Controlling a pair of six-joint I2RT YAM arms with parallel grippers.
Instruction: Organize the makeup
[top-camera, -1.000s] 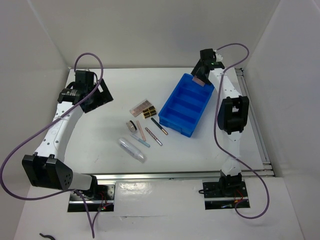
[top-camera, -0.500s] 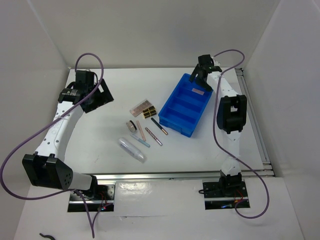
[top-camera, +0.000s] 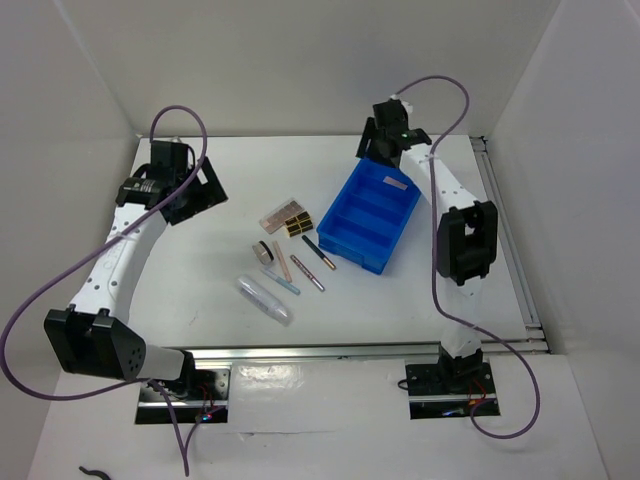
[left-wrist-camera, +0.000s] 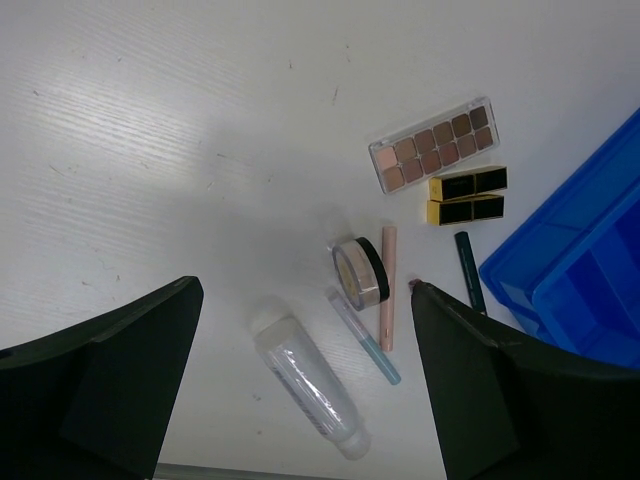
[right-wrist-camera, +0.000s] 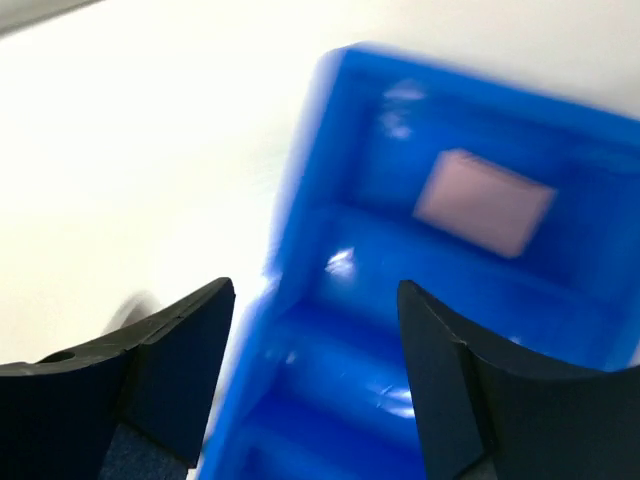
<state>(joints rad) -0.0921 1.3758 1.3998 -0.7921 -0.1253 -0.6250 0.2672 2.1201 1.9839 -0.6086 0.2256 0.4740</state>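
The pink square compact (top-camera: 397, 182) lies in the far compartment of the blue bin (top-camera: 345, 237); it also shows in the right wrist view (right-wrist-camera: 484, 203). My right gripper (top-camera: 378, 148) is open and empty above the bin's far left corner (right-wrist-camera: 315, 290). On the table lie a shade palette (left-wrist-camera: 435, 145), two black and gold cases (left-wrist-camera: 467, 196), a round compact (left-wrist-camera: 360, 272), thin pencils (left-wrist-camera: 388, 285), a blue-tipped pen (left-wrist-camera: 366, 338) and a clear tube (left-wrist-camera: 307, 387). My left gripper (top-camera: 195, 190) is open and empty, high above the table to their left (left-wrist-camera: 305, 288).
The blue bin's (left-wrist-camera: 580, 270) three nearer compartments show nothing in them. White walls close the table at the back and sides. A metal rail (top-camera: 500, 230) runs along the right edge. The right wrist view is motion-blurred.
My right gripper let go of the pink compact into the bin's far compartment, then swung left and back over the bin's far left corner. The left arm has not moved.
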